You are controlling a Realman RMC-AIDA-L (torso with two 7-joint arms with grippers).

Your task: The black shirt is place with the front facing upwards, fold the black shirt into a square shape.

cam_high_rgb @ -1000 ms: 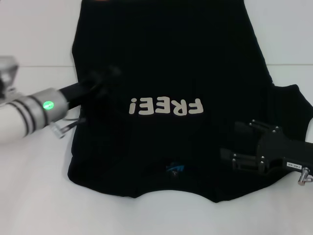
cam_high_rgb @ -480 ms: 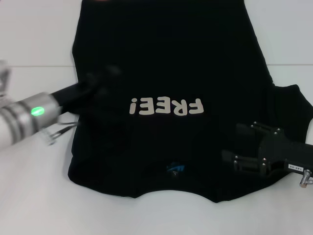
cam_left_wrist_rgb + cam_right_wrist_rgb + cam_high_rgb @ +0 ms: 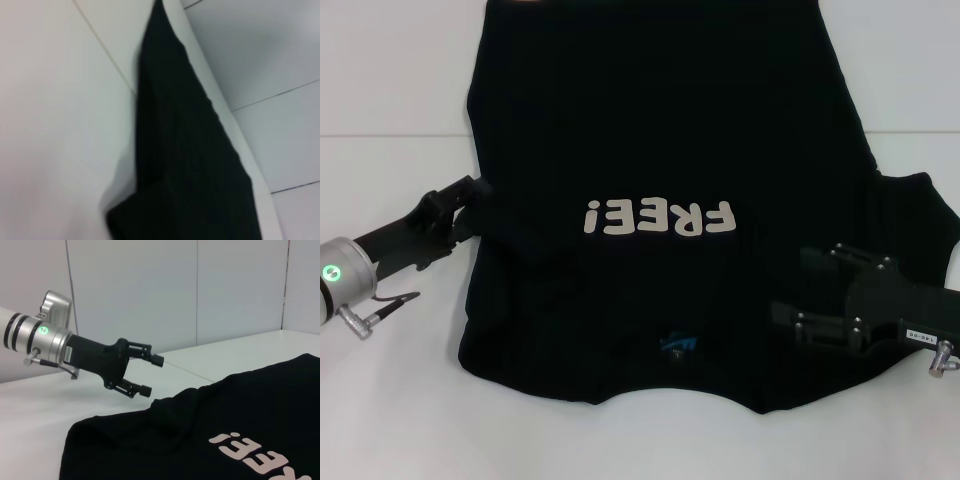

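The black shirt lies flat on the white table, with its cream "FREE!" letters and blue neck label towards me. My left gripper is at the shirt's left edge. The right wrist view shows this left gripper open and empty, just above the cloth's edge. My right gripper hovers over the shirt's near right shoulder, fingers apart. One sleeve sticks out on the right. The left wrist view shows only black cloth on the table.
The white table extends around the shirt on the left, right and near sides. A pale wall rises behind the table in the right wrist view.
My left gripper has drawn back to the left, from over the shirt's chest to its left edge. The right gripper has hardly moved.
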